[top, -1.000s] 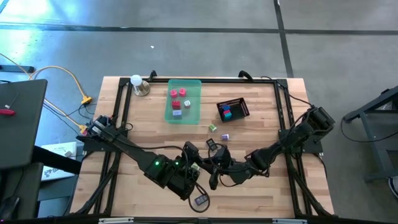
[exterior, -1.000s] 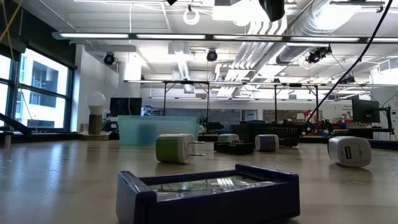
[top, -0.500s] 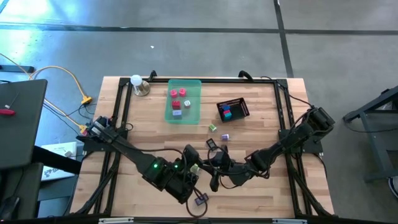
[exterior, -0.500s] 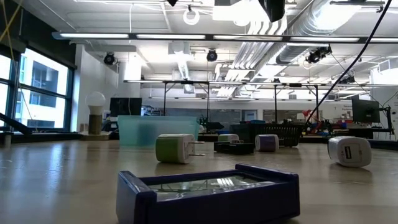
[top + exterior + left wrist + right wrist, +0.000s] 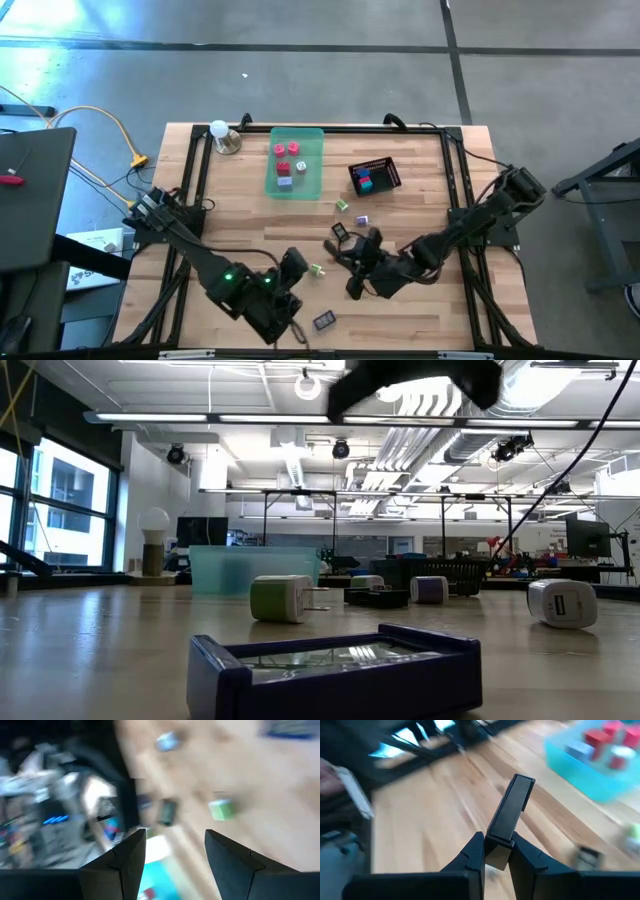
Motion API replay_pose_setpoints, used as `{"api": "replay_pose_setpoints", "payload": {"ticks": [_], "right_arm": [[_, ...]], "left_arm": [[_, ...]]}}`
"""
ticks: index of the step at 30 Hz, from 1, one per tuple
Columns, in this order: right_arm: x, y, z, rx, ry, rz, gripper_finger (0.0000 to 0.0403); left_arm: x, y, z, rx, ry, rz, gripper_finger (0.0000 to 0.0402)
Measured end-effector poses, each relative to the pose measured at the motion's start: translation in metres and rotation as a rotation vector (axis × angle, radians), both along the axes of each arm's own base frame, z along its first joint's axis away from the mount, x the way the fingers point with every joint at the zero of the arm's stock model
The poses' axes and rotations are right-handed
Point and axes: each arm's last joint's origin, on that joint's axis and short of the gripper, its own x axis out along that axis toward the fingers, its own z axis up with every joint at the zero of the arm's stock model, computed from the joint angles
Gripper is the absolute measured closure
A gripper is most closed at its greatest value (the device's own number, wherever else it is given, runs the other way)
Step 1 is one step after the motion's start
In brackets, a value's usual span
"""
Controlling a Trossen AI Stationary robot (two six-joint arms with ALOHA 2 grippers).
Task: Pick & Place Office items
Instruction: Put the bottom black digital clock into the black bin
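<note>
Since a second ago my left end effector [image 5: 290,268] has backed toward the desk's near edge, fingers apart and empty, while my right end effector [image 5: 498,851] lowers the black piece [image 5: 511,808], pinched at one end; it looks light, stiff, slippery.

A grey concrete floor [image 5: 300,60] crossed by dark seams surrounds the wooden desk [image 5: 240,200]. Beyond it, a workshop hall: tall windows [image 5: 50,500], long ceiling light strips [image 5: 300,418], exposed white ducts [image 5: 430,430].
</note>
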Motion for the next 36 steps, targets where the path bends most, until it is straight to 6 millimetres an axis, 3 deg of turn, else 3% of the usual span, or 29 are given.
{"api": "replay_pose_setpoints", "payload": {"ticks": [6,12,14,18,25,31,36], "right_arm": [[-0.031,-0.025,0.016,0.081,0.15,-0.081,0.0357],[-0.045,-0.052,0.027,0.142,0.287,-0.076,0.0357],[-0.046,-0.06,0.028,0.129,0.353,-0.072,0.0357],[-0.05,-0.079,0.037,0.057,0.482,-0.098,0.0357],[-0.052,-0.118,0.061,-0.125,0.652,-0.066,0.0357],[-0.048,-0.142,0.064,-0.491,0.813,0.189,0.0357],[-0.047,-0.155,0.064,-0.668,0.915,0.375,0.0357]], "left_arm": [[-0.018,0.013,0.014,-0.256,0.173,-0.024,0.0208],[-0.035,0.045,0.017,-0.356,0.318,0.229,0.0208],[-0.041,0.053,0.016,-0.375,0.317,0.288,0.0208],[-0.051,0.064,0.015,-0.445,0.275,0.246,0.0208],[-0.071,0.098,-0.005,-0.585,0.223,0.18,0.0208],[-0.087,0.133,-0.032,-0.637,0.131,0.251,0.0208],[-0.097,0.155,-0.049,-0.666,0.101,0.274,0.0208]]}}
